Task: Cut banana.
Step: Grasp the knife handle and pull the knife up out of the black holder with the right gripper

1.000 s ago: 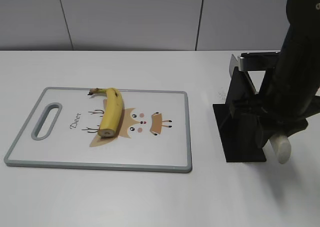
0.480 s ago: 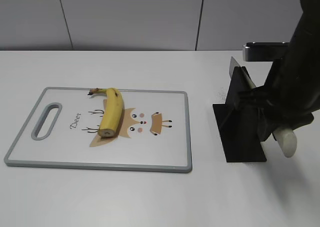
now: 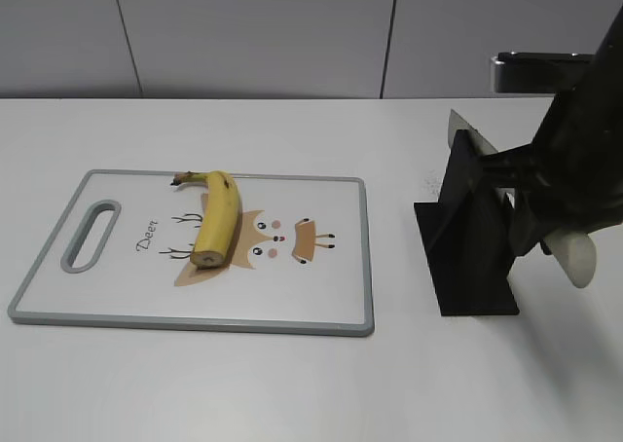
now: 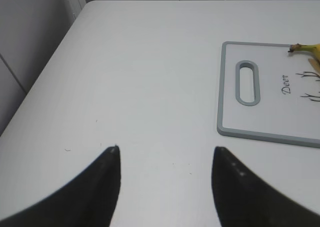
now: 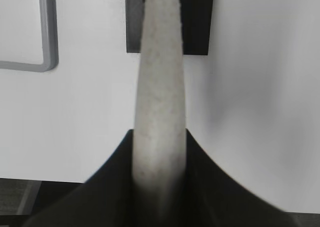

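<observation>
The yellow banana (image 3: 216,220) lies on the white cutting board (image 3: 117,296), stem at the far end, cut end towards me; its stem tip also shows in the left wrist view (image 4: 306,48). My right gripper (image 3: 547,218) is shut on the pale handle of a knife (image 3: 577,255), which fills the middle of the right wrist view (image 5: 160,87). The knife's blade (image 3: 464,130) sticks out past the black knife stand (image 3: 467,247). My left gripper (image 4: 165,154) is open and empty over bare table, left of the board (image 4: 270,133).
The board has a grey rim and a handle slot (image 3: 90,236) at its left end, and an orange-brown deer print (image 3: 282,242) beside the banana. The knife stand sits right of the board. A grey wall runs behind the table.
My right arm has risen, drawing the knife handle up and away from the stand. The banana and board have not moved.
</observation>
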Robot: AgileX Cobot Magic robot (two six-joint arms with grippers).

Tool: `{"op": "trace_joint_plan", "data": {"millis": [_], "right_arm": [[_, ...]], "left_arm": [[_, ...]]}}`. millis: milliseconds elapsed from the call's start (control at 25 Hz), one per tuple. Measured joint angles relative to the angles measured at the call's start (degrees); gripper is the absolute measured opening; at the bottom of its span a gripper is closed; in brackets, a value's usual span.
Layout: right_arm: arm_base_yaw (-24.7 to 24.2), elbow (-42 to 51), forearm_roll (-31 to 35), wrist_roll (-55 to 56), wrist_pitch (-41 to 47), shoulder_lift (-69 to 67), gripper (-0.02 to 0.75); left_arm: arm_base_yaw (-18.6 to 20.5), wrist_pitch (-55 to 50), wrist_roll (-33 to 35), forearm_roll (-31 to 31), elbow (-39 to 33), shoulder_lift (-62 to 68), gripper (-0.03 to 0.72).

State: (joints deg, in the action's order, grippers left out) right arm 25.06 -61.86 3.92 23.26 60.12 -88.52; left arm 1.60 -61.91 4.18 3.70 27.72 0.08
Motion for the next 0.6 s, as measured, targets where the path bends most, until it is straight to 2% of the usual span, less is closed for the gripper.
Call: {"op": "trace_joint_plan", "data": {"millis": [600], "right_arm": [[0.0, -0.1, -0.5, 0.9, -0.2, 4.6, 0.174]], "left_arm": [[0.0, 0.0, 0.0, 0.0, 0.0, 0.0, 0.553]]}}
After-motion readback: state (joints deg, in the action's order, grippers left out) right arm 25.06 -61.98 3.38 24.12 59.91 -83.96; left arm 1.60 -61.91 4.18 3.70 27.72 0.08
